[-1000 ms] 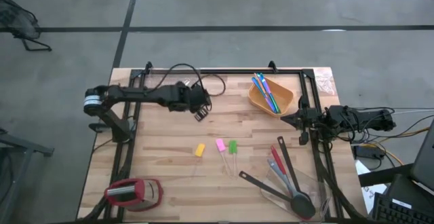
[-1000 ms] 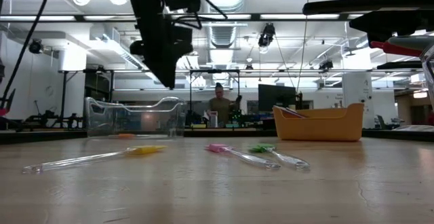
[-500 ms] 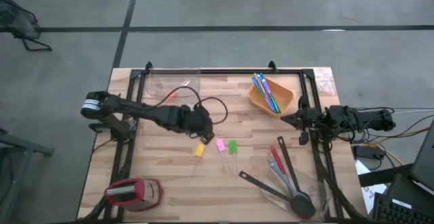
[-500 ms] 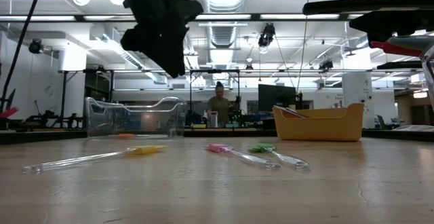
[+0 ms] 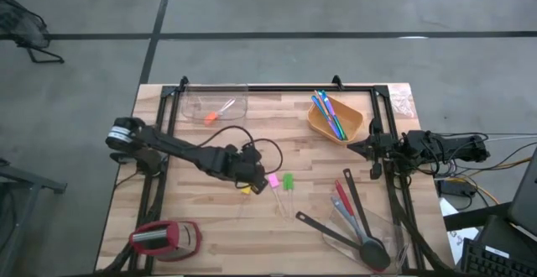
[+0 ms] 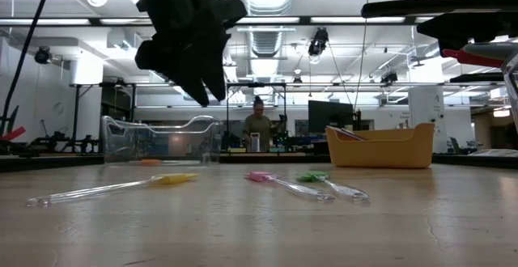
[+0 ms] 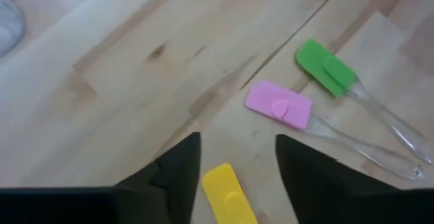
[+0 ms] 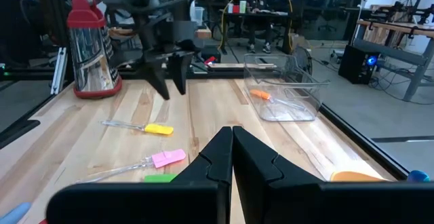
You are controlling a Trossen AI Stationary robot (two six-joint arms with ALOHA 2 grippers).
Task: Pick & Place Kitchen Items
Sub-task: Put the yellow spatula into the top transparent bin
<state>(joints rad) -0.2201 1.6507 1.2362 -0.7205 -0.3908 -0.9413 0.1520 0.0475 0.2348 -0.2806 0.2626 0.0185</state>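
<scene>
Wooden tabletop (image 5: 210,227) seen from above, with sorting partly done. The squat red-and-black object (image 5: 165,237) at the near left corner takes no part.

Clear tub (image 5: 205,107), far left: holds one orange-headed spatula (image 5: 211,115), judged already placed. Orange tub (image 5: 335,119), far right: holds the thin blue, green and purple sticks (image 5: 329,113), likewise judged placed.

Near right corner: two long black spoons (image 5: 348,227), a red-headed spatula (image 5: 341,197) and a grey-blue spoon (image 5: 348,214) lie together, apparently in a shallow clear container whose edges are hard to make out; whether this is their final place cannot be told.

Left pincer (image 5: 249,175), at mid-tabletop: fingers spread, nothing between them, poised above the yellow-headed spatula (image 7: 229,197); the low view shows it well clear of the tabletop. The left wrist view shows the yellow head lying between the two dark fingers (image 7: 178,176), so this piece is judged the next to be picked.

Right pincer (image 5: 357,148), at the right edge beside the orange tub: fingers pressed together, idle, holding nothing.

Small pieces left on the bare tabletop: the yellow-headed spatula, the pink-headed spatula (image 5: 273,180) just beside it, and the green-headed spatula (image 5: 288,181) next to the pink one, each with a clear handle. Three small pieces thus remain to be moved.
</scene>
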